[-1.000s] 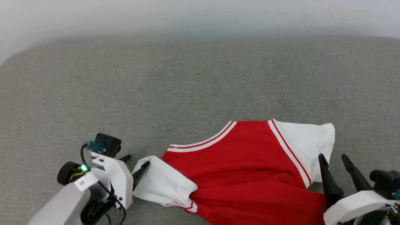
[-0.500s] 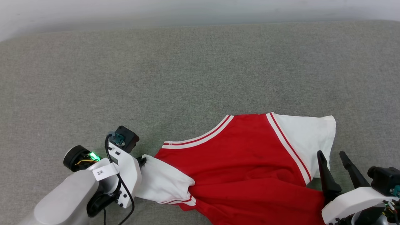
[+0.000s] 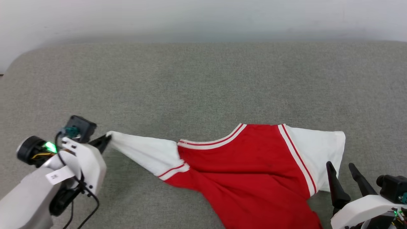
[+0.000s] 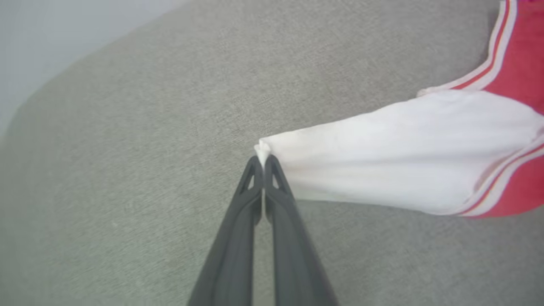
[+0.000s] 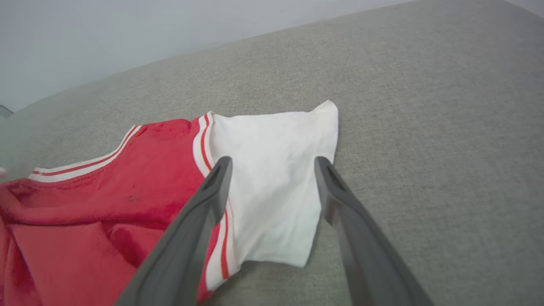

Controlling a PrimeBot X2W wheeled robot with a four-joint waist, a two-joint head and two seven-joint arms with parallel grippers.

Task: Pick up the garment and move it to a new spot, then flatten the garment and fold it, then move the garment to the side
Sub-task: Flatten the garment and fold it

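The garment (image 3: 248,165), a red jersey with white sleeves and striped trim, lies on the grey fabric surface (image 3: 190,82). My left gripper (image 3: 106,139) is shut on the tip of its left white sleeve (image 3: 143,152), which is drawn out taut toward the left. The left wrist view shows the closed fingers pinching the sleeve corner (image 4: 262,149) of the garment (image 4: 382,161). My right gripper (image 3: 341,167) stands open at the lower right, just above the other white sleeve (image 3: 318,152). In the right wrist view its fingers (image 5: 212,187) straddle that sleeve (image 5: 272,170) without touching it.
The grey surface extends far back to a pale wall (image 3: 203,19); its rounded corner (image 3: 19,60) lies at the far left. The garment's lower part runs off the bottom of the head view.
My left gripper has shut on the sleeve tip and pulled it out to the left, unfolding and stretching the sleeve. The right gripper has stayed open beside the other sleeve. The camera shifted slightly.
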